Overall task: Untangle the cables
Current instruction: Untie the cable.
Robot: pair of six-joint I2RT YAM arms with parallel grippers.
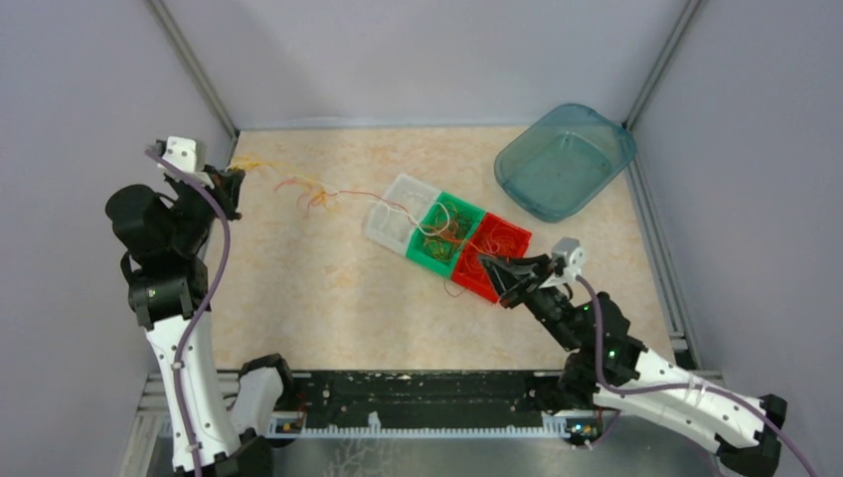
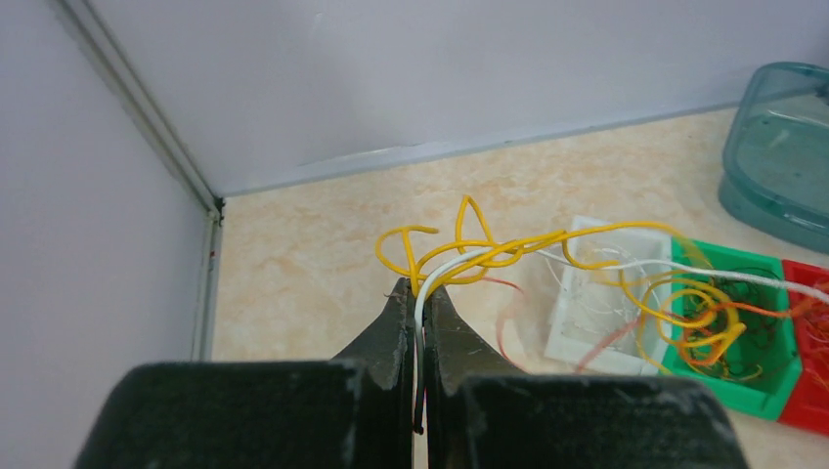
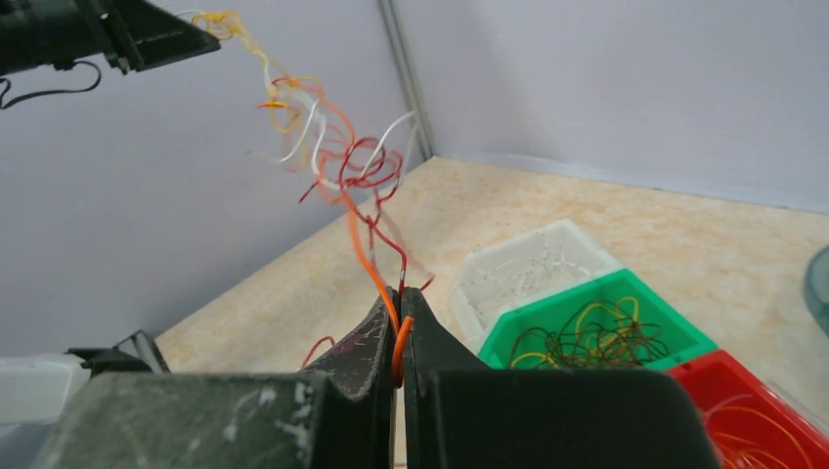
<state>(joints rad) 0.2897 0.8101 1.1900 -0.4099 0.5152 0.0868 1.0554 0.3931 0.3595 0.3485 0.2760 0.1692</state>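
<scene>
Beige tabletop (image 1: 298, 318): left gripper (image 2: 420, 293) at 10 o'clock pinches white cable (image 2: 435, 276), right gripper (image 3: 399, 308) at 4 pinches orange cable (image 3: 364, 256); pull apart slowly, watch tangle (image 3: 352, 166) btwn.

Glossy plastic-sheathed cables (image 2: 489, 256); smooth plastic bins (image 1: 429, 260); translucent plastic tub (image 1: 562, 164).

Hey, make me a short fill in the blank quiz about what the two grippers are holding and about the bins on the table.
1. The left gripper is shut on a cable coloured ___.
2. The right gripper is shut on another cable, coloured ___.
3. The middle bin, between the white bin and the red bin, is coloured ___.
4. The teal tub stands nearer the ___ arm.
Missing words: white; orange; green; right.
</scene>
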